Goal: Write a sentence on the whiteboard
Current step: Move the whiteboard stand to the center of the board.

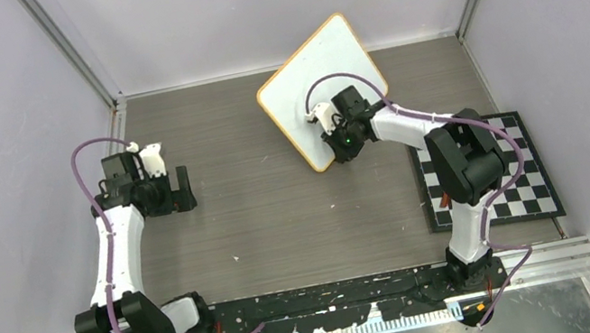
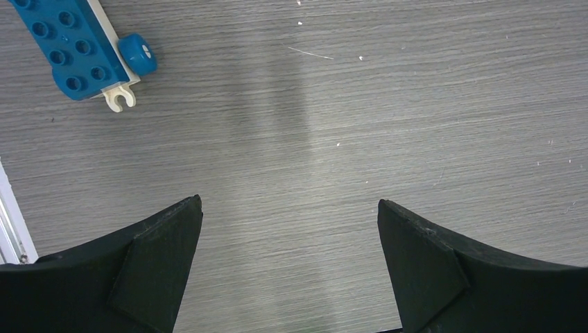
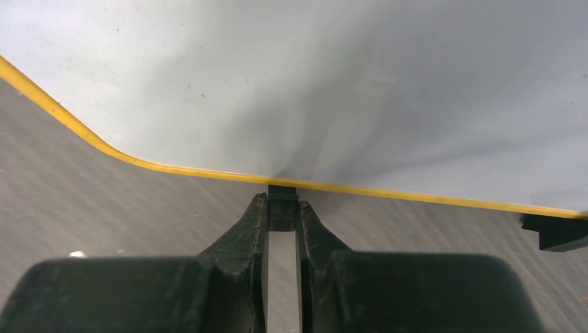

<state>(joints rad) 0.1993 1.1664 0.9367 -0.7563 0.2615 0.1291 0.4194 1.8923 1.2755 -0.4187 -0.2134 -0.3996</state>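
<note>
The whiteboard (image 1: 308, 82) is at the back centre, turned at an angle, its face blank. No sentence shows on it in any view. My right gripper (image 1: 336, 148) is at the board's near edge. In the right wrist view it (image 3: 282, 201) is shut on one small black foot (image 3: 282, 210) under the yellow rim of the board (image 3: 312, 90). The second black foot (image 3: 555, 232) shows at the right. My left gripper (image 1: 183, 191) hangs over bare table at the left. It (image 2: 290, 205) is open and empty.
A black-and-white checkered mat (image 1: 532, 180) lies at the right, partly under the right arm. A blue studded toy brick with a wheel (image 2: 76, 48) lies on the table ahead of the left gripper. Grey walls close in the table.
</note>
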